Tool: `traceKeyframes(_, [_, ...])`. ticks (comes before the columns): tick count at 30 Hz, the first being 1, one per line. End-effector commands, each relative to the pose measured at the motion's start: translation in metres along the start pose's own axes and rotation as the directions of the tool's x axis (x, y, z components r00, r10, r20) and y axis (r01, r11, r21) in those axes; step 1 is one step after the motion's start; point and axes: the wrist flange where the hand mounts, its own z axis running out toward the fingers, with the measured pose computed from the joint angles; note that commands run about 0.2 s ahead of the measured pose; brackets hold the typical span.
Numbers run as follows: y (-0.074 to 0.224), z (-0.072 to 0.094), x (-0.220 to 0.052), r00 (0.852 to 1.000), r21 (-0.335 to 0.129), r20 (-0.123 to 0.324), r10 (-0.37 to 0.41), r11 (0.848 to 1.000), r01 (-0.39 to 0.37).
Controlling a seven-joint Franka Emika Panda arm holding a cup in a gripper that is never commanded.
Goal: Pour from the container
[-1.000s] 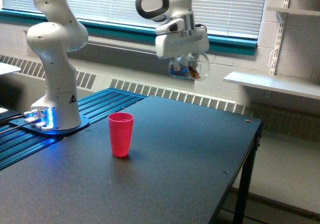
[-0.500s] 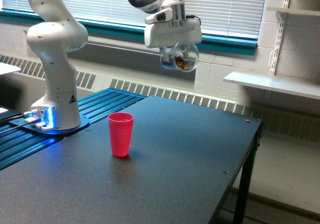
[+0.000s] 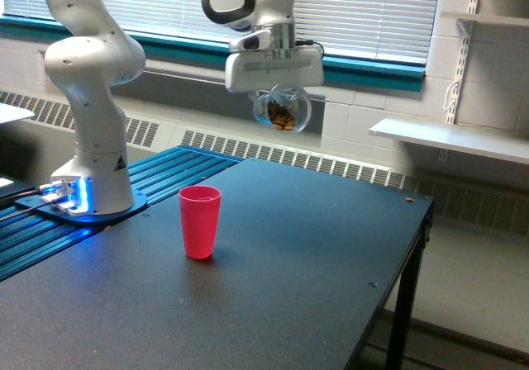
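The gripper [image 3: 282, 97] is gripping the clear round container [image 3: 282, 111], which is carrying brownish bits, high over the black table [image 3: 314, 246]. A red cup [image 3: 200, 221] is standing upright on the table, below and toward the exterior view's left.

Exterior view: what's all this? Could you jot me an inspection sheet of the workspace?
Surface: black table, mostly bare.
Job's things: clear container with brownish contents, held high in the air; red cup upright on the table, toward the exterior view's left of the container.
Clutter: a small speck near the table's far edge.
Grippers: gripper shut on the container.
Cables: some by the lit arm base.
Surroundings: window blinds, wall shelves, radiator grille.
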Motion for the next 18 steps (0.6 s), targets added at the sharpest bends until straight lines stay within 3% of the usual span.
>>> traceKeyframes(1, [0.007,-0.001,0.011,0.990,-0.004,0.006,0.141,0.990,-0.140])
traceKeyframes(10, [0.020,0.003,0.022,0.971,-0.021,-0.004,0.237,0.971,-0.237])
traceKeyframes(18, [0.035,0.007,0.031,0.941,-0.040,0.007,0.340,0.940,-0.339])
